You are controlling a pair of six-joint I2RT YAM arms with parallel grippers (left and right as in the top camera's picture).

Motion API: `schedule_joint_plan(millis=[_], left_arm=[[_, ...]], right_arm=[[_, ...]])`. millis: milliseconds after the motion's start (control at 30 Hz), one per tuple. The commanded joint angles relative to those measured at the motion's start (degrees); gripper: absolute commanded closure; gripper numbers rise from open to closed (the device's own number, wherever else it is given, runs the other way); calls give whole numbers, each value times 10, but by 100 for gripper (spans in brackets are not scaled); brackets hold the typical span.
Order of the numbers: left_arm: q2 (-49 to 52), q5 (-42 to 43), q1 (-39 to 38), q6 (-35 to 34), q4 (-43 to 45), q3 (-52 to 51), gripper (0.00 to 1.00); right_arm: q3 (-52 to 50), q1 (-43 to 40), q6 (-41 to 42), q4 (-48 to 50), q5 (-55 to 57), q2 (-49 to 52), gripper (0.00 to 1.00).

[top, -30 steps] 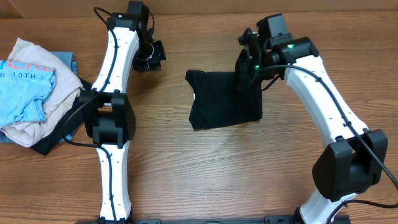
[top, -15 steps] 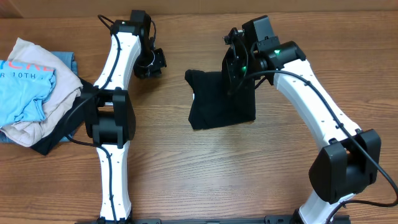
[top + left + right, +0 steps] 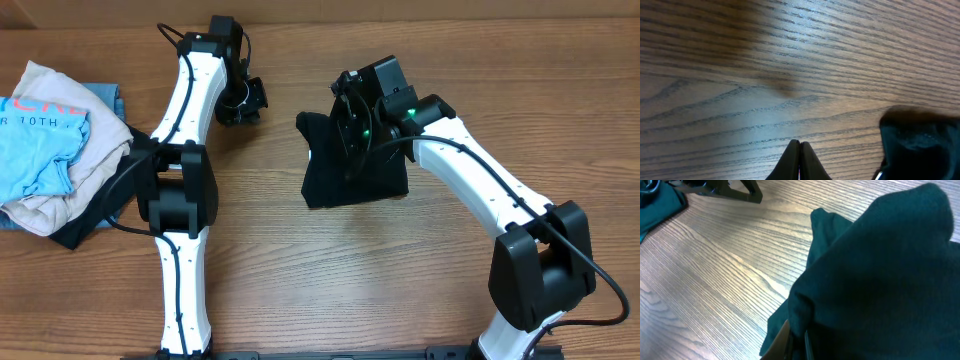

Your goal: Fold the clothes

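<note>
Far left, on the wooden worktop point(image 3: 300, 290): a loose heap, a light blue shirt point(image 3: 40, 150) with pink lettering on top of a cream garment point(image 3: 35, 212); not part of this job and well apart from the work. Next, the left pincer point(image 3: 800, 156): fingertips pressed fully together, holding nothing, hanging over bare wood just beside the near corner of the dark cloth. Centre: the black T-shirt point(image 3: 328, 185), plain matte knit, lying partly folded as a rough rectangle, one sleeve poking out at its upper left corner. Over its right half, the right pincer point(image 3: 795, 342): closed on a pinch of the fabric, with a raised flap draped over and around the fingers. Handling, as judged: light, limp, no stiffness of its own; it sags and creases wherever unsupported and grips the wood a little when dragged, so layers may shift. Not fragile. Best taken by a thin pinch at an edge or corner of the top layer only, lifted clear, carried across and laid flat; a deep bite risks catching the layers below.
</note>
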Motion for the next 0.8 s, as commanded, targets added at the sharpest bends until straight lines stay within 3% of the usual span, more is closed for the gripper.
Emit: schedule_joint_plan(millis=[0,233,533,600,700,767], left_arm=[[-4,-5,-1,9,-4,-2,96],[-4,-5,-1,9,-8,-2,96],[-4,-5,-1,9,-11,-2,96],[-4,-5,-1,9,-12,-2,96],[-4,-5,-1,9,-13,-2,96],[-4,-5,-1,9,-15,-2,96]], right_arm=[[-2,2,1,18,-1,12,94],[-2,10,2,35,-8,76,93],[-2,31,24,64,-7,80,93],[-2,32,47,72,-7,80,80],[-2,32,91,80,-20,80,49],[0,31,85,90,-97,79,32]])
